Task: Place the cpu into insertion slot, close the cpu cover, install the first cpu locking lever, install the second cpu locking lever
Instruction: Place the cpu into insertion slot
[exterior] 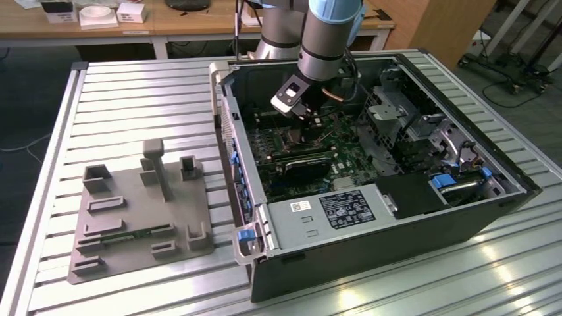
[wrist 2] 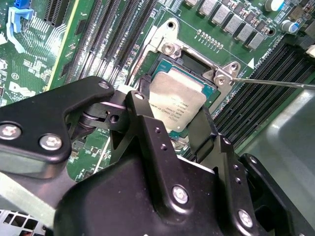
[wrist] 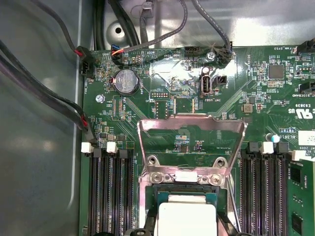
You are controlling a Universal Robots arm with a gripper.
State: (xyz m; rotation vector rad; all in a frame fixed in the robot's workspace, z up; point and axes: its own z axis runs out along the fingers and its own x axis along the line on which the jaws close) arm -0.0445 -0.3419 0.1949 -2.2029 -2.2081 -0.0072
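The cpu [wrist 2: 179, 98], a silver-grey square chip, lies level over the dark-framed insertion slot [wrist 2: 194, 61], and the cpu [wrist: 187, 219] sits just below the socket hinge. My gripper [wrist 2: 171, 105] has its black fingers [wrist 2: 142, 93] pressed against two opposite edges of the chip, shut on it. The cpu cover [wrist: 192, 147], a silver frame with a large window, is swung back open onto the green board. A thin locking lever [wrist 2: 275, 83] sticks out beside the socket, unlatched. In the exterior view my gripper [exterior: 303, 110] reaches down into the open computer case [exterior: 457, 210].
Long black memory slots [wrist: 106, 196] flank the socket on both sides. Cables [wrist: 44, 93] run along the case wall near a coin battery [wrist: 125, 81]. On the exterior view's left, a grey fixture tray [exterior: 131, 217] lies on the ribbed metal table [exterior: 131, 92].
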